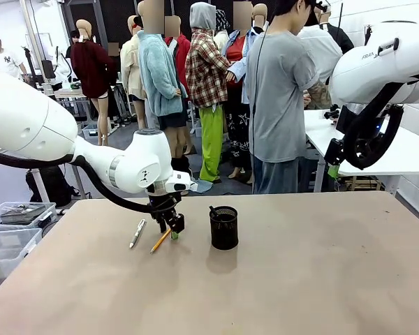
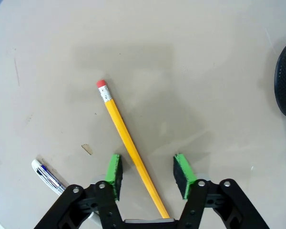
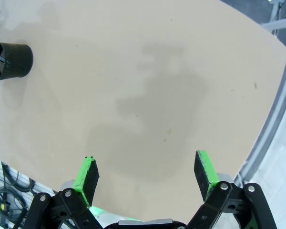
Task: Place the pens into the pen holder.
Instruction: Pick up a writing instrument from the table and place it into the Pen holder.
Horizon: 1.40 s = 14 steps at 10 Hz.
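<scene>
1. While my left gripper point(image 1: 174, 230) is down at the table point(image 1: 300, 279), its jaws straddle the pencil point(image 1: 160, 241), so the step in hand is the grasp of the pencil.
2. Jaw state, left wrist view: left gripper point(image 2: 148, 171) about half open, one green pad each side of the pencil point(image 2: 128, 143), a gap showing on both sides. No contact yet, nothing held.
3. Pencil lies flat, running diagonally between the pads, eraser point(image 2: 101, 84) end pointing away from me, the other end hidden under my palm.
4. My right gripper point(image 3: 148, 174) hangs high over bare table, jaws wide apart, empty.
5. Pen holder point(image 1: 223, 227) stands upright just beside my left gripper, on the side toward the table's middle. Something dark pokes above its rim, likely the dark pen point(image 1: 212, 209), too small to be sure.
6. Silver-white pen point(image 1: 137, 233) lies flat on the far side of the pencil from the holder, near it but apart, not yet placed.
7. Progress, my judgement: pencil and silver-white pen both left to do.
8. Next move calls for: pinch shut on the pencil, lift clear, tip it toward vertical, carry over the holder's mouth, release.
9. Watch for: pencil rolling or pivoting as the pads meet it.
</scene>
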### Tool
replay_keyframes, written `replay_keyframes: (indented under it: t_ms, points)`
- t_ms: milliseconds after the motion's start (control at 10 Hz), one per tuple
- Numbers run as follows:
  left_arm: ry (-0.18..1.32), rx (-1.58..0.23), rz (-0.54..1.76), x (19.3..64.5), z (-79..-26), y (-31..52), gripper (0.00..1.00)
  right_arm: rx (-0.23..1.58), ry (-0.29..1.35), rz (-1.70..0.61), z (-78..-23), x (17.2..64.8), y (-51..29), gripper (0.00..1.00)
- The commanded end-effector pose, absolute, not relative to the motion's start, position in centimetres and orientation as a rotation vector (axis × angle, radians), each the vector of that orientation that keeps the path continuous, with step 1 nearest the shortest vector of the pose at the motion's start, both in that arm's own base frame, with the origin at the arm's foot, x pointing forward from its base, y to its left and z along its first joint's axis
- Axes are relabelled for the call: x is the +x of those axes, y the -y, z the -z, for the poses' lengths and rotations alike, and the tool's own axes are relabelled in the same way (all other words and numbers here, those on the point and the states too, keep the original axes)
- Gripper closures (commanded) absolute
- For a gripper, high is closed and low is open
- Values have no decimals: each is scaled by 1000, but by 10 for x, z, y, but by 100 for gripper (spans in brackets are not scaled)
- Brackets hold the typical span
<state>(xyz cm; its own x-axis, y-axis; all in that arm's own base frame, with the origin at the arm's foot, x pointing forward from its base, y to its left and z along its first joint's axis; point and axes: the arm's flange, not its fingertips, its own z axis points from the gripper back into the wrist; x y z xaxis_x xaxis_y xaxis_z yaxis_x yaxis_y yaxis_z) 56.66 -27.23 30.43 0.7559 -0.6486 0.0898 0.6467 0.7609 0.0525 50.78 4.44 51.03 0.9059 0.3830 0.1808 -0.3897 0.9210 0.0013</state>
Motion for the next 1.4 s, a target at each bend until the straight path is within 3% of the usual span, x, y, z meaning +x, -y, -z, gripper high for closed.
replay_keyframes:
  t_ms: [0, 600, 1300]
  points:
    - [58, 2, 695, 571, -298, 267, 100, 22, 177, -398, -510, 508, -44, 0]
    - [48, -61, 716, 560, -305, 260, 100, 22, 177, -398, -510, 508, -44, 0]
    - [540, -508, 791, 501, -396, 181, 100, 22, 177, -398, -510, 508, -44, 0]
